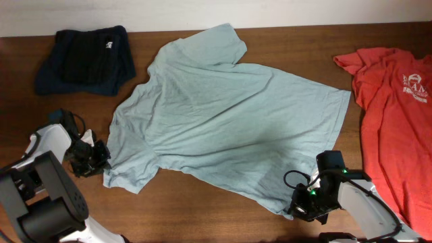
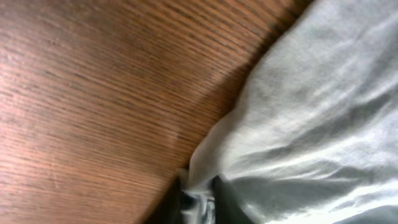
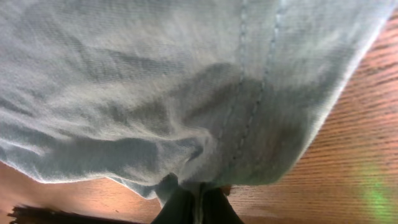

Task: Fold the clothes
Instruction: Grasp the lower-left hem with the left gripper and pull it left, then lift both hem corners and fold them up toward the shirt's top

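**Both claws clenched on the pale shirt's edges**

A plain pale blue-grey cotton short-sleeved T-shirt (image 1: 229, 115) lies spread out flat across the middle of the brown wooden bench (image 1: 202, 216). It is turned at an angle. One sleeve (image 1: 212, 44) points toward the far edge, the other sleeve (image 1: 131, 165) lies at the near left, and the bottom hem faces right.

The left claw (image 1: 101, 157) sits low at the bench surface against the near-left sleeve. In the left wrist view its dark fingertips (image 2: 199, 205) are closed together with a thin fold of the pale cloth's edge caught between them. Bare wood (image 2: 93, 93) fills the left of that view and the pale cloth the right.

The right claw (image 1: 297, 204) is at the near corner of the hem. The right wrist view shows it (image 3: 199, 202) clenched on the fabric, which gathers into small creases at the fingertips. The double row of hem stitching (image 3: 255, 93) runs just beside the grip. Wood grain (image 3: 360, 155) shows past the cloth's edge.

A coral-red cotton T-shirt (image 1: 391, 135) with a white chest print (image 1: 415, 84) lies loosely on the right side of the bench, near the pale shirt's hem but apart from it. A dark navy folded garment (image 1: 84, 61) rests at the far left corner, apart from the pale shirt.
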Controlling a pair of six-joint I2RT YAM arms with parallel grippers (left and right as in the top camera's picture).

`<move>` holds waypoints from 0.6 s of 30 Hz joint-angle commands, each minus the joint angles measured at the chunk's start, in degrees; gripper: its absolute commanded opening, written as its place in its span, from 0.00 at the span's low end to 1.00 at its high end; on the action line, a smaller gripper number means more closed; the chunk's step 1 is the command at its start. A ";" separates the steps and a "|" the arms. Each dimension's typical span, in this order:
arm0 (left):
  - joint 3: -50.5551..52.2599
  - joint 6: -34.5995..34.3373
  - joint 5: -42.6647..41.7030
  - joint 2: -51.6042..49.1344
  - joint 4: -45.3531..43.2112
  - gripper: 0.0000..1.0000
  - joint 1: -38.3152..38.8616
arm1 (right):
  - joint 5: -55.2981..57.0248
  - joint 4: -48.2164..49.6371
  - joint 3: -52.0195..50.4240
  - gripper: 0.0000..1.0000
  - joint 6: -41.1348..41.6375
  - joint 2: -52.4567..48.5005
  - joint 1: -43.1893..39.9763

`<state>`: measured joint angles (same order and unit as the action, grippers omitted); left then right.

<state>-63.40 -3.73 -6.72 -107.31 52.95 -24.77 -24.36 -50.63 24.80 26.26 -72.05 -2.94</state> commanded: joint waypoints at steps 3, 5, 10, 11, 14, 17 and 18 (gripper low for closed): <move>-2.45 -3.54 -0.61 -1.75 3.06 0.01 0.07 | -2.29 0.50 0.87 0.04 -0.52 0.33 0.31; -5.44 -3.58 -1.07 -1.75 5.40 0.01 0.13 | -3.23 0.07 1.55 0.04 -0.52 0.33 0.31; -13.51 -3.56 -1.86 -1.75 11.21 0.01 0.94 | -3.26 -2.23 4.70 0.04 -0.52 0.33 0.31; -15.15 -3.54 -1.84 -1.75 12.31 0.01 1.18 | -3.17 -3.06 5.60 0.04 -0.52 0.33 0.31; -19.32 -3.54 -1.70 -1.75 14.08 0.01 1.92 | -1.68 -6.56 9.03 0.04 -0.57 0.33 0.31; -22.49 -3.54 -1.40 -1.75 14.97 0.01 2.93 | 0.98 -10.51 12.00 0.04 -1.46 0.33 0.31; -23.12 -3.54 -1.40 -1.75 15.28 0.01 3.23 | 1.18 -11.23 12.55 0.04 -2.08 0.33 0.31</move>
<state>-83.94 -6.72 -7.70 -108.97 67.42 -22.46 -25.43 -60.40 34.72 25.67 -72.05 -2.94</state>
